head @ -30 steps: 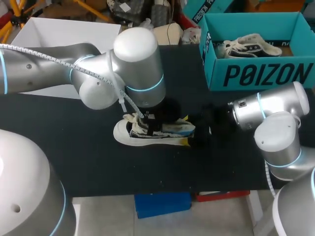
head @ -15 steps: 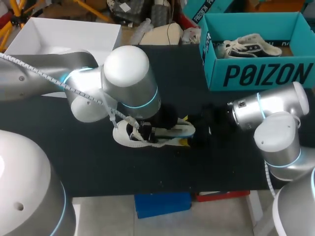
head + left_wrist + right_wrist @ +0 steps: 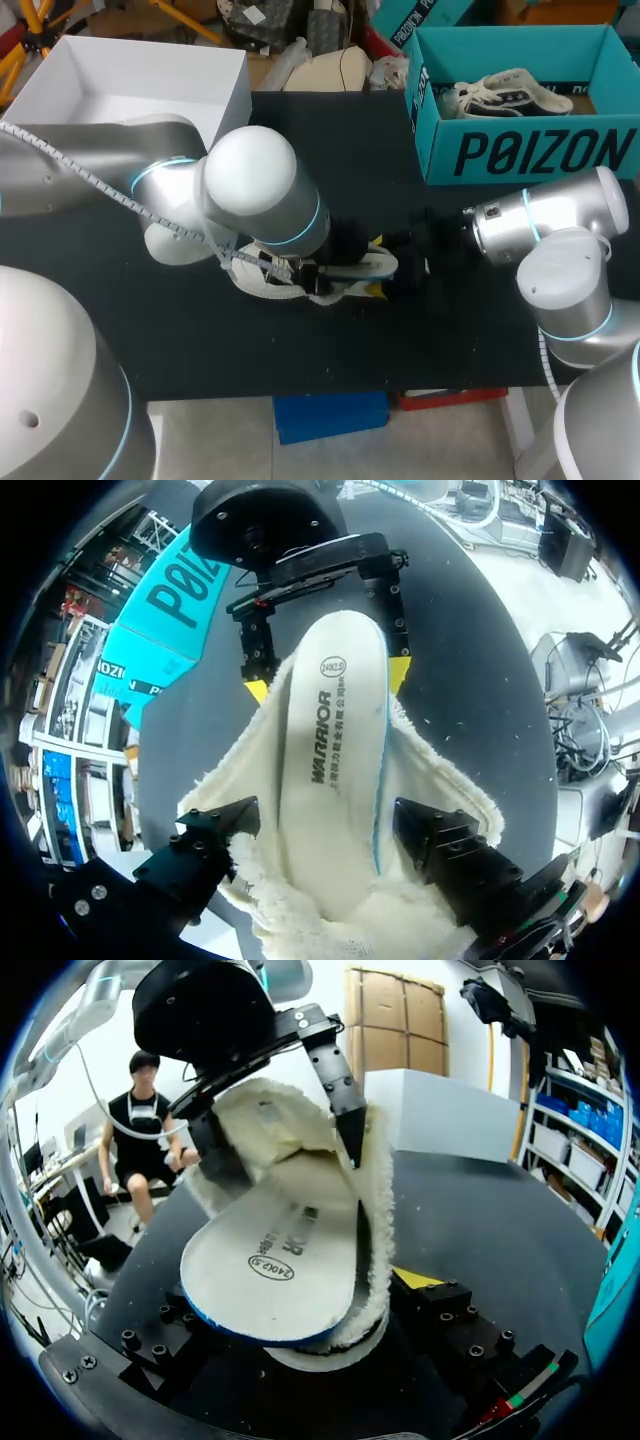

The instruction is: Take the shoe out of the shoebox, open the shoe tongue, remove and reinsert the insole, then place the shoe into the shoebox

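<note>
Had the shoe [image 3: 440,770] out of the shoebox [image 3: 530,150], pinched in the right gripper's [image 3: 327,680] jaws, insole [image 3: 330,750] half in, left gripper's [image 3: 325,850] hold hard to tell, boxing not done.

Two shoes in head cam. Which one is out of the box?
The fleece-lined shoe on the black table, held by the right gripper, insole showing. The other shoe lies in the teal shoebox.

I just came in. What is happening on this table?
Two robot arms work on a white fleece-lined shoe on the black table, out of the teal shoebox. The right gripper has its jaws closed on one end; the left gripper is at the other. The insole lies half inside the shoe.
</note>
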Robot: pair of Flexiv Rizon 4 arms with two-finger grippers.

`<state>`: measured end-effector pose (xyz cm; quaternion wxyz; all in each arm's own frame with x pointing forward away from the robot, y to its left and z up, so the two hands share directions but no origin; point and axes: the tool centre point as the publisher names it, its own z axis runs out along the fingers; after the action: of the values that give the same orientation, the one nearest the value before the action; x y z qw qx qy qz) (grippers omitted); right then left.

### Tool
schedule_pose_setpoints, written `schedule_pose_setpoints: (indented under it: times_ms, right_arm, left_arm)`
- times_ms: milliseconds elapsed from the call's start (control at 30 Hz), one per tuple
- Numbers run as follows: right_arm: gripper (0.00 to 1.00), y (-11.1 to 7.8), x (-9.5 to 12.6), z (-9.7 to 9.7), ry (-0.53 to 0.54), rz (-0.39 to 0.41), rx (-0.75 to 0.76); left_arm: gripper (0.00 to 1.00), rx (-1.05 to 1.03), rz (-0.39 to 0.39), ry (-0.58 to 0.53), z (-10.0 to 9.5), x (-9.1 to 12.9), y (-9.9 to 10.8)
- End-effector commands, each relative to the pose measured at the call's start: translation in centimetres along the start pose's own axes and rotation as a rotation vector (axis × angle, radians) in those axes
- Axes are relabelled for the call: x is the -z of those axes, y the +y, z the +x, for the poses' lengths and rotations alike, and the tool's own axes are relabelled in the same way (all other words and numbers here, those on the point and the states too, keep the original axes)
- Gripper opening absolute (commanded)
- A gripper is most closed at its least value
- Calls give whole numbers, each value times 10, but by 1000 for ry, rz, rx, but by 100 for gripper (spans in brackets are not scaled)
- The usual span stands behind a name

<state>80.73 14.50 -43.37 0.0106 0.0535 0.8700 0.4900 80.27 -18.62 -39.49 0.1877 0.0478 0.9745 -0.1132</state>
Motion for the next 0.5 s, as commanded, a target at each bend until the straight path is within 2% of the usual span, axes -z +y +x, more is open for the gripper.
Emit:
schedule_pose_setpoints:
  times_ms: [33, 167, 267, 500]
  right_arm:
    - [0, -1, -1, -1, 1, 1, -1]
    - [0, -1, -1, -1, 1, 1, -1]
    - [0, -1, -1, -1, 1, 1, -1]
    - [0, -1, -1, -1, 1, 1, -1]
  left_arm:
    - [70, 10, 13, -36, 2, -5, -2]
    - [60, 9, 26, -52, 0, -4, -8]
    - [56, 3, 28, -72, 1, -2, -12]
    - [67, 1, 26, -79, 1, -11, -18]
